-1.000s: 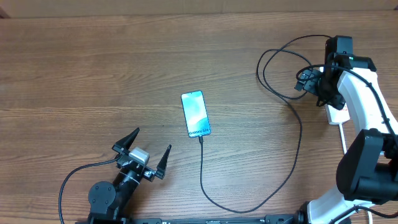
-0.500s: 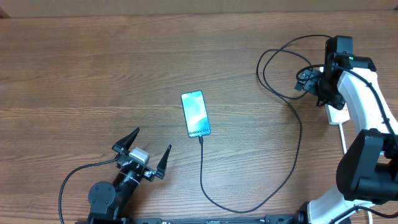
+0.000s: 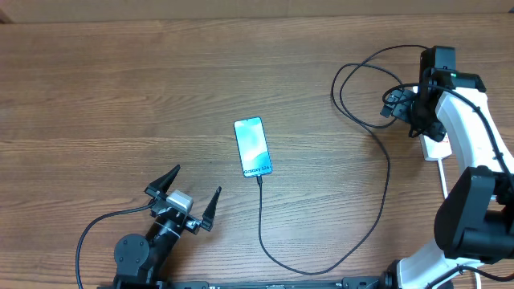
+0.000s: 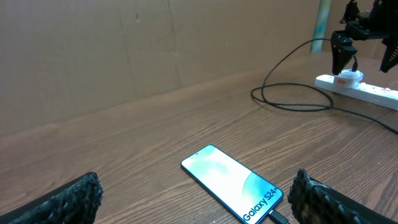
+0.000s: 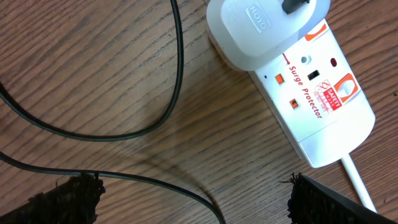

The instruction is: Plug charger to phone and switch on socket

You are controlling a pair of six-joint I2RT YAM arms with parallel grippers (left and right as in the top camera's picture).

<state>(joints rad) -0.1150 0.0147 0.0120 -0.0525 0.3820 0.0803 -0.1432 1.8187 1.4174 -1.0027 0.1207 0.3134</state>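
Note:
The phone [image 3: 253,147] lies flat mid-table, its light blue screen lit; in the left wrist view [image 4: 233,183] it reads "Galaxy S24+". The black charger cable [image 3: 261,217] is plugged into the phone's near end, loops to the right and runs up to the socket. The socket, a white power strip [image 3: 434,148], is mostly hidden under my right arm. The right wrist view shows its end [image 5: 320,112] with small orange switches, a white adapter [image 5: 261,31] plugged in and the cable [image 5: 177,74] beside it. My right gripper [image 5: 193,199] is open just above the strip [image 3: 416,120]. My left gripper [image 3: 189,197] is open and empty in front of the phone [image 4: 196,205].
The strip's thick white cord [image 3: 442,172] runs toward the front right under my right arm. Loops of black cable [image 3: 353,88] lie left of the strip. A cardboard wall [image 4: 124,50] stands behind the table.

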